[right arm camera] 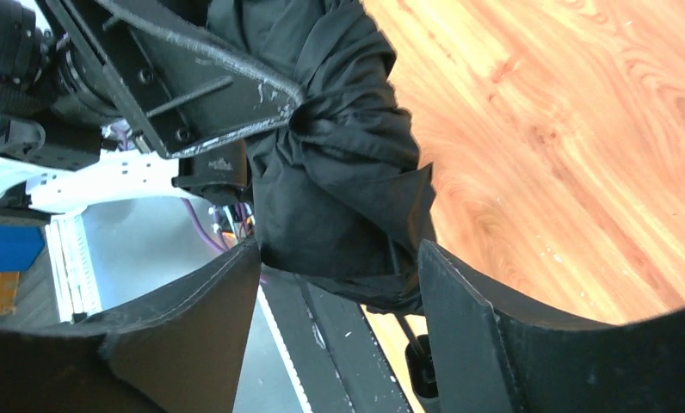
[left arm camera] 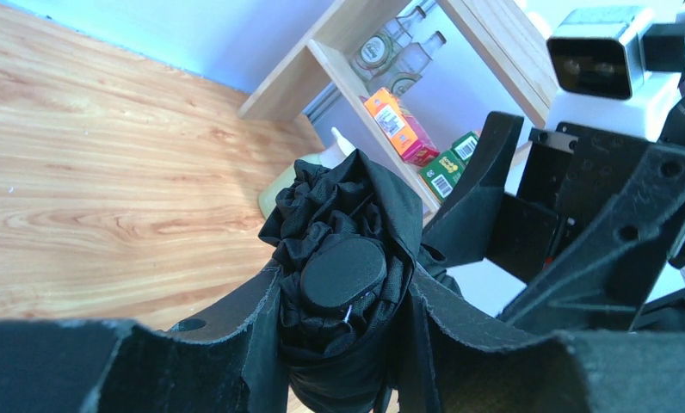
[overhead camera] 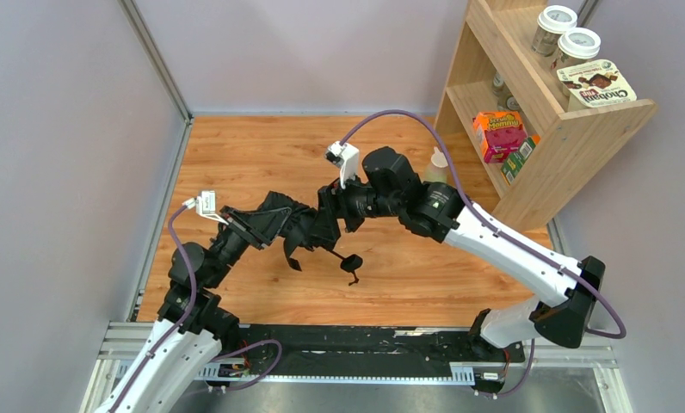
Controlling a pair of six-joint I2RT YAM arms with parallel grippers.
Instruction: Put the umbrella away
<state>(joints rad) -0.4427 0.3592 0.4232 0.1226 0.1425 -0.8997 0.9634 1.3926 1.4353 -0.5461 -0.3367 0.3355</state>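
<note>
Above the middle of the wooden table (overhead camera: 236, 155), both arms hold the umbrella (overhead camera: 309, 225) in the air between them. The left gripper (left arm camera: 339, 344) is closed on the bunched black canopy, with the round cap of the umbrella showing between its fingers. The right gripper (right arm camera: 339, 284) has its jaws set wide on either side of the fabric; I cannot tell if the pads really press it. From the top view, the thin shaft and the small knob handle (overhead camera: 353, 262) hang down free under the bundle. I judge that the step in hand is gathering and squeezing the canopy so that the umbrella becomes compact, and the putting away is not yet begun. The next move calls for a firm grip from the right side while the loose folds are collected, then pushing the shaft in. A wooden shelf (overhead camera: 571, 129) stands at the far right with boxes (overhead camera: 499, 133) and jars (overhead camera: 565, 34), and a small bottle (overhead camera: 439, 163) stands just behind the right arm, near enough to be knocked.
</note>
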